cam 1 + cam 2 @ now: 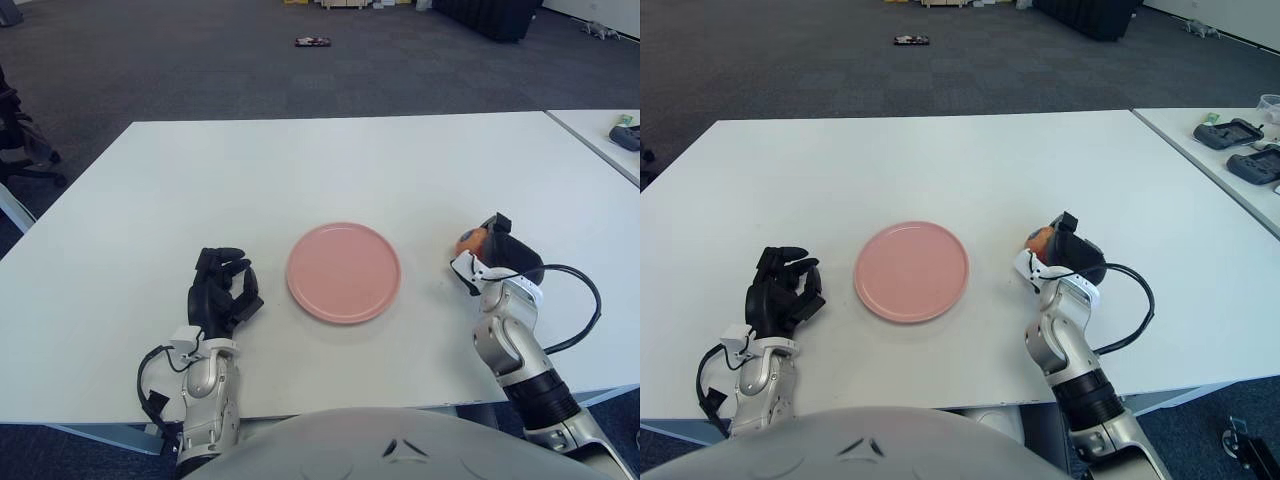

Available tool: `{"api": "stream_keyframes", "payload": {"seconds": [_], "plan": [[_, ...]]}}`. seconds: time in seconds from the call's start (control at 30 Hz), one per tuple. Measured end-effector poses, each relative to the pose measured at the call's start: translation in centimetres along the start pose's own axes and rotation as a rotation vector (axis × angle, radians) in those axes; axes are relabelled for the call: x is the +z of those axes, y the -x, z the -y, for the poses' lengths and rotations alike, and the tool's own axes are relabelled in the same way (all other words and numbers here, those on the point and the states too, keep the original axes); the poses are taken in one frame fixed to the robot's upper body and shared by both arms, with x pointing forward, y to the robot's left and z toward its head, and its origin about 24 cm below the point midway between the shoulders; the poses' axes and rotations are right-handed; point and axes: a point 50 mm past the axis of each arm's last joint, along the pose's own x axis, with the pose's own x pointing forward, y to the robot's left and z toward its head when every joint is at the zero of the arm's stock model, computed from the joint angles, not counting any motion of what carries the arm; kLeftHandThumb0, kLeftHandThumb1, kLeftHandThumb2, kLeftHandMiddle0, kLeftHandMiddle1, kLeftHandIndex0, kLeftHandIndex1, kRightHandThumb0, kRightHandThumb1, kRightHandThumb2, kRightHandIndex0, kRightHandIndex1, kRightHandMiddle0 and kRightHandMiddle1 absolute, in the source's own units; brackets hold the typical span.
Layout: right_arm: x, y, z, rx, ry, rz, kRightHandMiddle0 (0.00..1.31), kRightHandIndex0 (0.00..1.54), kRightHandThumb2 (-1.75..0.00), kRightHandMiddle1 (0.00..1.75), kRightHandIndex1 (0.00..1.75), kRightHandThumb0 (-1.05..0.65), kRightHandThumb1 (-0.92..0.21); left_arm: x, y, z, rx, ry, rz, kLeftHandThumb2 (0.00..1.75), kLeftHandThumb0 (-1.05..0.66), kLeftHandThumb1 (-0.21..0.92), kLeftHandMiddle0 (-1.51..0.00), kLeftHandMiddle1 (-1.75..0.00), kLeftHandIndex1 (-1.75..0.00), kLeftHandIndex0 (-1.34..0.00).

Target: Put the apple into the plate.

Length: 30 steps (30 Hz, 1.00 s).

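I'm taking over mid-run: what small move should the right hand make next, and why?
Probably lift slightly, then carry left: the right hand seems closed around the small orange-red apple at table level, and the round pink plate sits empty to its left.

Small round orange-red apple (pixel 468 241) on white table, right of centre toward near edge, mostly hidden; round flat pink plate (pixel 344 272) empty, lying flat mid-table toward near edge, well apart

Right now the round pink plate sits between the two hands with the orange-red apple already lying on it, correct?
Not quite. The round pink plate holds nothing; the orange-red apple is to its right at the right hand, as the left eye view shows. The left hand shows left of the plate.
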Motion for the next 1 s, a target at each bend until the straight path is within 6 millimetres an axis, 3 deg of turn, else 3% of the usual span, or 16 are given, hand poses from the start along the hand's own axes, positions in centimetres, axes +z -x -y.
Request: {"api": "stream_keyframes", "payload": {"seconds": [0.4,1.0], "plan": [[0.02,0.17,-0.19,-0.021,-0.007,0.028,0.62,0.87,-1.70,1.75,1.75,-0.01,0.02,0.01,-0.01,0.01,0.000,0.002,-0.001,1.09,-0.01,0.49,-0.46,-1.66,-1.75,-0.33],[-0.17,0.70,-0.75,-0.098,-0.193,0.042,0.70,0.89,-1.75,1.72,1.75,-0.01,0.07,0.01,0.05,-0.09,0.009,0.013,-0.001,1.09,-0.01,0.50,-0.46,-1.67,-1.75,-0.31]]}}
